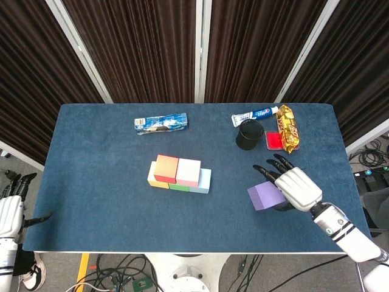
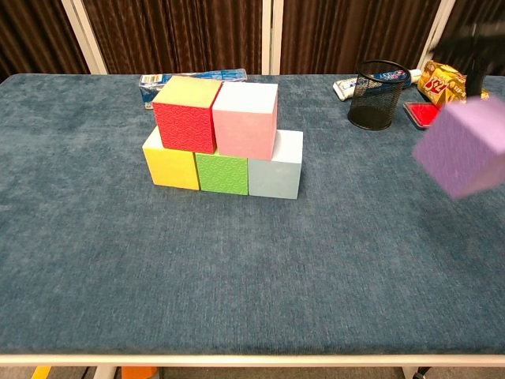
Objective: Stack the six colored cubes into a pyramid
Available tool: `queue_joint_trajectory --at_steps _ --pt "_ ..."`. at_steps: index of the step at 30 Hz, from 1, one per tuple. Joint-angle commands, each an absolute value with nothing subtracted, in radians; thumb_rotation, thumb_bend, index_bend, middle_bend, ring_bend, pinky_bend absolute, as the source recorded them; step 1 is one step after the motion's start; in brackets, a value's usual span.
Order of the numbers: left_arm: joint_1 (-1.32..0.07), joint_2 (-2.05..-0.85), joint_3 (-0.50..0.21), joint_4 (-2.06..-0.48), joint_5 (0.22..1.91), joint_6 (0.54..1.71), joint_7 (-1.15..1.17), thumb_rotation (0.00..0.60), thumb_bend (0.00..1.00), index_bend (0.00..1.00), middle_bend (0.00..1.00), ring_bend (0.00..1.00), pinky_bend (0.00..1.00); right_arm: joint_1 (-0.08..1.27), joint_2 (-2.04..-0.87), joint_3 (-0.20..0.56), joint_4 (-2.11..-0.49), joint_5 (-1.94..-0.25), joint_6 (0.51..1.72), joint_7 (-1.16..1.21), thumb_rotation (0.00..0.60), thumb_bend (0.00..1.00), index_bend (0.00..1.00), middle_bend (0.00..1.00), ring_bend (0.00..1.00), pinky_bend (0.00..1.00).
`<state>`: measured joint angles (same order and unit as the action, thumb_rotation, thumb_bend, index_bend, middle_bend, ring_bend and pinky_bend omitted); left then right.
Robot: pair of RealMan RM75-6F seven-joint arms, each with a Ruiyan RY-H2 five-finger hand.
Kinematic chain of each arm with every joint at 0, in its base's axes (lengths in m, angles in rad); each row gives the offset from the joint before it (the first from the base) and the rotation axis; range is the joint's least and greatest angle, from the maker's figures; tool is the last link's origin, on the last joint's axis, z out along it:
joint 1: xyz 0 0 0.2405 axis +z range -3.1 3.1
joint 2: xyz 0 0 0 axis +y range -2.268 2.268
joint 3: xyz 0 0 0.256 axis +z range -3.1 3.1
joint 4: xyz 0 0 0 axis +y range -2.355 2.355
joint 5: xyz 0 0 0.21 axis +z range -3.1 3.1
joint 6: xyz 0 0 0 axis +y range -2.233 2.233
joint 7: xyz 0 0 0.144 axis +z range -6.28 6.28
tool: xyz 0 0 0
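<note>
Right hand [image 1: 296,188] grips the purple cube [image 1: 264,196], raised off the table [image 1: 97,158] at lower right.
Five cubes [image 2: 223,136] stand stacked at centre, three below, two above. Left hand [image 1: 11,208] hangs at the lower-left edge, fingers spread, holding nothing.

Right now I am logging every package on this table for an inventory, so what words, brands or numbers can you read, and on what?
Snack bag: large red letters on gold, reading "3+2".
Toothpaste tube: blue and red print, too small to read.
Blue box: print too small and blurred.
Cubes, such as the red cube: embossed pattern only, no text.
</note>
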<state>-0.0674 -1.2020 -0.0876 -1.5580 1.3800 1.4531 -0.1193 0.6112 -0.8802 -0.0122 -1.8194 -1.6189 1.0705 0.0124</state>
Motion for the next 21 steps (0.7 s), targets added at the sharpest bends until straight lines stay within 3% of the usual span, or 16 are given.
queue_joint_trajectory --at_steps 1,6,10,15,21 --pt "-0.065 -1.204 -0.087 -1.553 1.388 1.46 -0.131 0.6 0.0 0.12 0.11 0.0 0.14 0.679 -0.739 0.106 -2.038 -1.399 0.988 -0.016 0.6 0.09 0.0 0.67 0.11 0.0" --pt "-0.05 -1.198 -0.083 -1.547 1.404 1.488 -0.156 0.6 0.0 0.12 0.11 0.0 0.14 0.809 -0.712 0.216 -2.164 -1.094 0.899 -0.148 0.6 0.08 0.0 0.7 0.12 0.0" --pt "-0.035 -1.196 -0.08 -1.535 1.418 1.516 -0.173 0.6 0.0 0.12 0.11 0.0 0.14 0.933 -0.767 0.248 -2.205 -0.835 0.916 -0.341 0.6 0.08 0.0 0.7 0.13 0.0" --pt "-0.021 -1.209 -0.078 -1.501 1.442 1.553 -0.196 0.6 0.0 0.12 0.11 0.0 0.14 1.09 -0.892 0.258 -2.238 -0.547 1.044 -0.56 0.6 0.08 0.0 0.7 0.14 0.0" --pt "-0.012 -1.231 -0.079 -1.448 1.459 1.582 -0.225 0.6 0.0 0.12 0.11 0.0 0.14 1.211 -1.068 0.284 -2.238 -0.374 1.233 -0.706 0.6 0.06 0.0 0.71 0.16 0.0"
